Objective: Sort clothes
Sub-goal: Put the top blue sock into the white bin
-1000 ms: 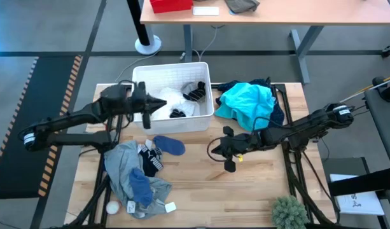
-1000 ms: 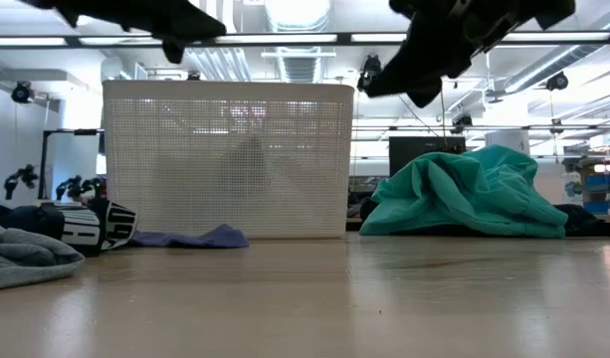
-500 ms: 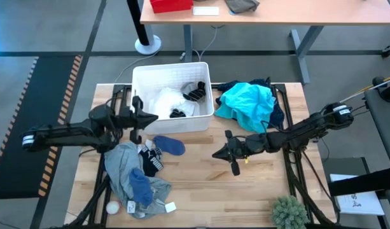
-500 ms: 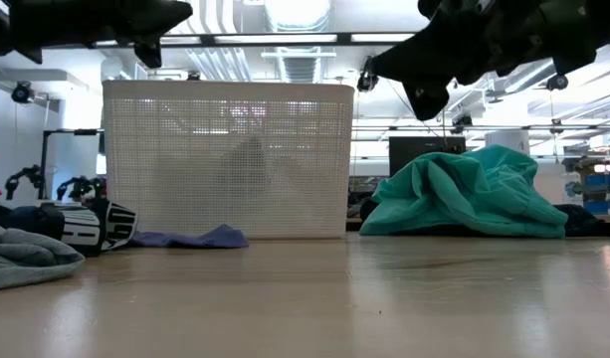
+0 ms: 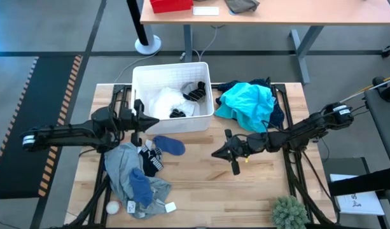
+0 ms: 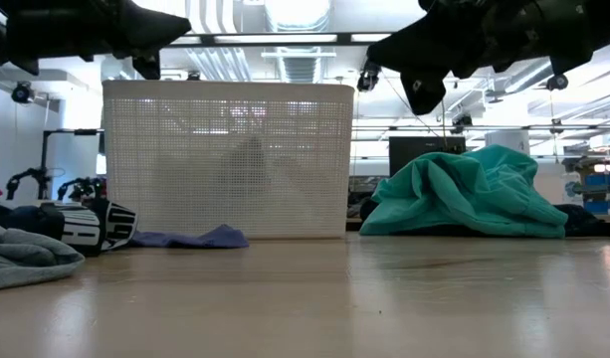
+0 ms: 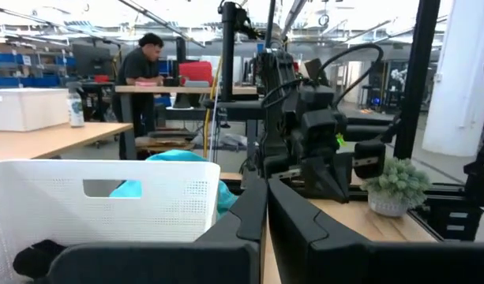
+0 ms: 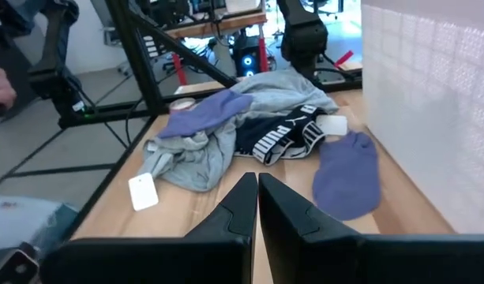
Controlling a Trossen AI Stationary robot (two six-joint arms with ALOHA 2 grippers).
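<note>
The white basket [image 5: 204,114] holds a white cloth [image 5: 171,100] and dark socks [image 5: 195,92]. A teal garment [image 5: 245,102] lies on a navy one [image 5: 278,111] to the basket's right. A grey garment [image 5: 121,166] with blue pieces lies at the near left, with a navy band-printed garment [image 5: 150,159] and a blue sock [image 5: 170,145] beside it. My left gripper [image 5: 153,119] is shut and empty above the table, just before the basket's near wall. My right gripper [image 5: 215,153] is shut and empty above the table's middle, pointing at the sock [image 8: 348,170].
A small white ball [image 5: 112,207] lies at the near left corner. A small green plant [image 5: 289,212] stands at the near right edge. Bare wood [image 5: 201,191] lies between the grey pile and the plant. A person stands at a far desk [image 7: 143,63].
My left gripper has drawn back from above the basket's near-left rim toward the table's near edge and come lower, in front of the basket's near wall. The clothes have stayed where they were.
</note>
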